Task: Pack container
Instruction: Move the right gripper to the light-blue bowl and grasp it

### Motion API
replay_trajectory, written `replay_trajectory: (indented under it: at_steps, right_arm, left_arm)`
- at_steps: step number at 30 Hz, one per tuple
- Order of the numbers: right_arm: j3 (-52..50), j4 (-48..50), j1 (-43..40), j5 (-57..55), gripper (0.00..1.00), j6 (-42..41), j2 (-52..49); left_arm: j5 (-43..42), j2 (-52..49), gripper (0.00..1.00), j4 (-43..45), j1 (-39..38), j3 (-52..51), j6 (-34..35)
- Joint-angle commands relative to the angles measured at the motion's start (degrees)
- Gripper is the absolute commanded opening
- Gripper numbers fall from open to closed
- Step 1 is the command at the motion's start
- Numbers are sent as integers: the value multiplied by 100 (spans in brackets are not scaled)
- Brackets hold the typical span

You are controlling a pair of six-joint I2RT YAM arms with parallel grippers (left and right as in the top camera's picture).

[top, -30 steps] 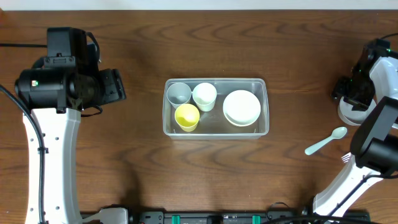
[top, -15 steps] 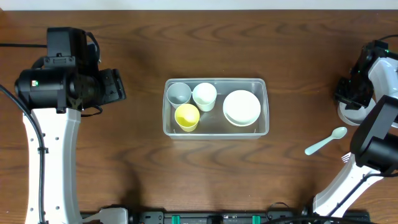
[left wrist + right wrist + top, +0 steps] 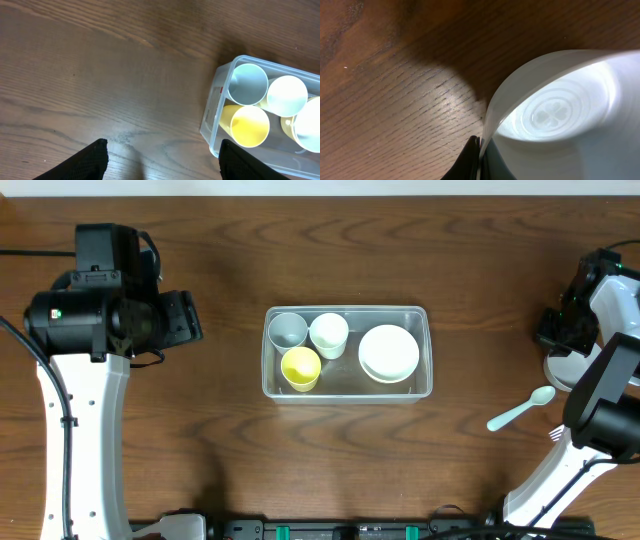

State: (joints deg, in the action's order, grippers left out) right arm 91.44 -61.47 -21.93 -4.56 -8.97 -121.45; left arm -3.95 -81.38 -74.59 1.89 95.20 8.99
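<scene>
The clear plastic container (image 3: 428, 350) sits mid-table holding a grey-blue cup (image 3: 288, 330), a white cup (image 3: 329, 334), a yellow cup (image 3: 301, 367) and stacked white bowls (image 3: 389, 352). At the far right my right gripper (image 3: 556, 340) is shut on the rim of a pale bowl (image 3: 562, 366). In the right wrist view the gripper (image 3: 479, 155) pinches the thin wall of that bowl (image 3: 560, 115) from both sides. My left gripper (image 3: 162, 160) stands open over bare wood, left of the container (image 3: 212, 112), with nothing between its fingers.
A pale blue spoon (image 3: 522, 409) lies on the table below the held bowl. A small utensil tip (image 3: 556, 434) shows beside the right arm's base. The left arm (image 3: 95, 320) stands well left of the container.
The right gripper has closed onto the bowl's rim. The spoon has shifted slightly to the left. The left arm has not moved.
</scene>
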Motion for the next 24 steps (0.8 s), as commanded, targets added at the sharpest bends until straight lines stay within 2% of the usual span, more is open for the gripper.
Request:
replay_trajectory:
  at_steps: [1, 8, 12, 19, 24]
  right_arm:
    - [22, -11, -11, 354, 1, -15, 4]
    - [382, -225, 411, 702, 1, 466, 584]
    - [533, -262, 999, 778, 1, 890, 1257]
    - [533, -385, 2566, 1075, 1, 1880, 2476]
    - [531, -586, 3709, 1071, 1, 1934, 2791]
  left_arm:
    - [4, -39, 71, -17, 31, -48, 11]
    - [4, -39, 71, -17, 28, -48, 13]
    - [4, -39, 71, -17, 28, -48, 11]
    - [4, -39, 71, -17, 31, -48, 11]
    - [4, -39, 72, -17, 31, -48, 11]
